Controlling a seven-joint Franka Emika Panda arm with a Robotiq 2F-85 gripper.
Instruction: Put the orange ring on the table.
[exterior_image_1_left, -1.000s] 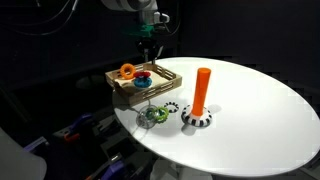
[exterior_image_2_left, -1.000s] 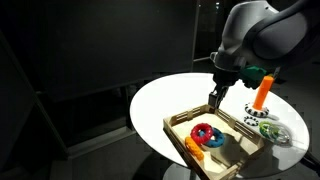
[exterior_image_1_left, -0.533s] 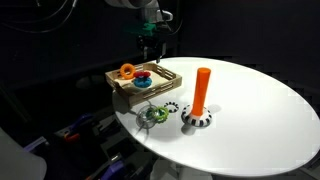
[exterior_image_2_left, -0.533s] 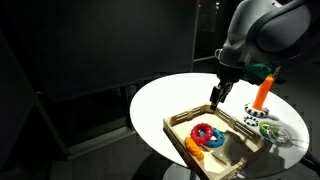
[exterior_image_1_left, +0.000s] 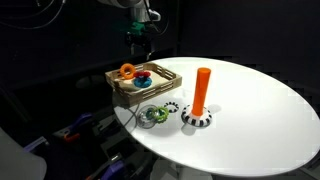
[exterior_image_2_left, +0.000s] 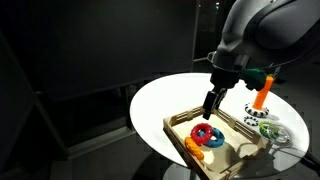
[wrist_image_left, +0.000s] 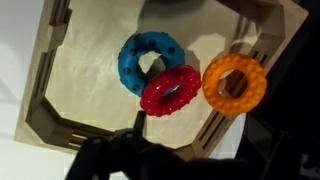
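**Orange ring waiting in a crowded tray corner**

The white surface (exterior_image_1_left: 250, 110) is spreading well beyond the claw (exterior_image_2_left: 211, 103), leaving plenty of bare room for a set-down. The wooden tray (wrist_image_left: 80, 95) is lying directly beneath the claw, and its walls are posing the first risk: a descent too near the edge could be catching a finger on the wood. The claw is hanging above the tray and holding nothing; how wide it is standing I cannot tell. The orange ring (wrist_image_left: 234, 83) is sitting below the claw and off to one side. It is propped against the tray's wall and touching the red ring (wrist_image_left: 171, 90), which is overlapping the blue ring (wrist_image_left: 150, 62). An off-centre grasp risks dragging the red ring along. It could also be knocking the orange ring off its tilted perch before the jaws are closing.
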